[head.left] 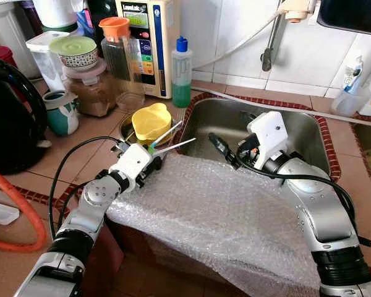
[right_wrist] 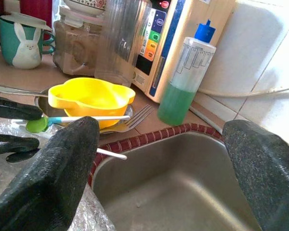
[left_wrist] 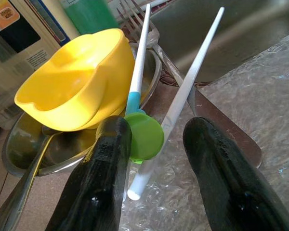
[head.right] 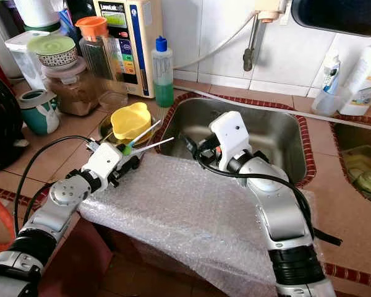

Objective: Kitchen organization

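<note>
left gripper [left_wrist: 154,163]: at the counter-side edge of the bubble wrap, fingers apart, the chopsticks' near ends lying between them; whether a finger touches them can't be told.
chopsticks [head.left: 168,141]: white training pair joined by a green disc and a blue sleeve, tips fanning out toward the sink, one over the steel dish's rim.
right gripper [head.left: 226,151]: over the sink's near-left corner, fingers wide apart, nothing between them.
bubble wrap [head.left: 222,216]: sheet draped over the counter's front edge, overlapping the sink's near rim.
yellow bowl [head.left: 151,122]: sits in a shallow steel dish [left_wrist: 19,144] left of the sink, fork [right_wrist: 130,122] beside it.
sink [head.left: 303,133]: steel basin.
green soap bottle [head.left: 181,74]: upright behind the bowl, by the wall.
</note>
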You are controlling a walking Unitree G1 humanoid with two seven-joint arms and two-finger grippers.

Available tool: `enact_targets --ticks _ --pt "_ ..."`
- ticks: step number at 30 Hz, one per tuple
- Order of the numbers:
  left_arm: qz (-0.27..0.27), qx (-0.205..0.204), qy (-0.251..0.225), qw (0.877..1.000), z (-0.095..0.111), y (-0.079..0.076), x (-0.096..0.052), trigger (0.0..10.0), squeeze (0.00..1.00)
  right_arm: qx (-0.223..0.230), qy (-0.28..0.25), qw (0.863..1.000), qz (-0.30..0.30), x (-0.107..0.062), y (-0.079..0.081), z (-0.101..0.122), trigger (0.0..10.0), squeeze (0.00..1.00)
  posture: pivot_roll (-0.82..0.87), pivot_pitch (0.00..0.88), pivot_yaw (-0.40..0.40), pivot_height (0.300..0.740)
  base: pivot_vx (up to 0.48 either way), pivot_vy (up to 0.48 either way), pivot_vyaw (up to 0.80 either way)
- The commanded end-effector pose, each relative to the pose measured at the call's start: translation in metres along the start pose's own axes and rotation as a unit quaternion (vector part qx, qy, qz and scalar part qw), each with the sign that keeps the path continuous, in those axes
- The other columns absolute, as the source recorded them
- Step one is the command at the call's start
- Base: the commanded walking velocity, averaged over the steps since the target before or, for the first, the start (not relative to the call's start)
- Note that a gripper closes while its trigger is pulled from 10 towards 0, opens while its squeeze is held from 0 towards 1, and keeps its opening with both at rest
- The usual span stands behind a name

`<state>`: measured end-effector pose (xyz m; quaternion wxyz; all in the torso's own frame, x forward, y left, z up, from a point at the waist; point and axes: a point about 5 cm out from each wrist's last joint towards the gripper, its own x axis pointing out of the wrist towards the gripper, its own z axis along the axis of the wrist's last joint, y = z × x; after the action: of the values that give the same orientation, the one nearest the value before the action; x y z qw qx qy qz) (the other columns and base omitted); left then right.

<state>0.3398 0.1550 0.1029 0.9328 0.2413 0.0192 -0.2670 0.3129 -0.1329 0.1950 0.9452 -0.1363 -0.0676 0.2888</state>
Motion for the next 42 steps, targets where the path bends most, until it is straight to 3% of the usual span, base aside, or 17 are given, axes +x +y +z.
enact_targets --ticks 1,15,18,27,38,42 --pt "-0.005 -0.002 0.025 1.000 -0.010 -0.002 -0.003 0.0 0.00 -0.007 -0.007 1.000 -0.005 0.001 -0.003 0.006 10.0 0.00 0.00 0.013 0.050 0.740 0.000 0.000 0.00" --pt "0.021 -0.006 0.033 0.999 -0.014 0.004 -0.008 0.0 0.00 -0.006 -0.006 1.000 0.005 0.003 -0.002 0.006 10.0 0.00 0.01 0.012 0.040 0.740 0.000 0.000 0.00" --pt "0.022 -0.007 0.032 0.999 -0.015 0.005 -0.008 0.0 0.00 0.009 0.005 0.998 0.064 0.000 0.009 0.003 10.0 0.00 0.01 0.010 0.039 0.740 0.000 0.000 0.00" --pt "0.023 -0.006 0.031 0.999 -0.014 0.006 -0.009 0.0 0.00 0.021 0.038 0.990 0.137 -0.010 0.027 -0.009 10.0 0.00 0.01 0.009 0.042 0.740 0.000 0.000 0.00" --pt "0.022 -0.003 0.025 0.999 -0.013 0.007 -0.010 0.0 0.00 0.020 0.042 0.990 0.134 -0.010 0.026 -0.011 10.0 0.00 0.01 0.008 0.048 0.740 0.000 0.000 0.00" --pt "0.024 -0.002 0.001 1.000 -0.005 0.005 -0.017 0.0 0.00 0.018 0.041 0.991 0.128 -0.009 0.024 -0.010 10.0 0.00 0.02 0.009 0.048 0.740 0.000 0.000 0.00"
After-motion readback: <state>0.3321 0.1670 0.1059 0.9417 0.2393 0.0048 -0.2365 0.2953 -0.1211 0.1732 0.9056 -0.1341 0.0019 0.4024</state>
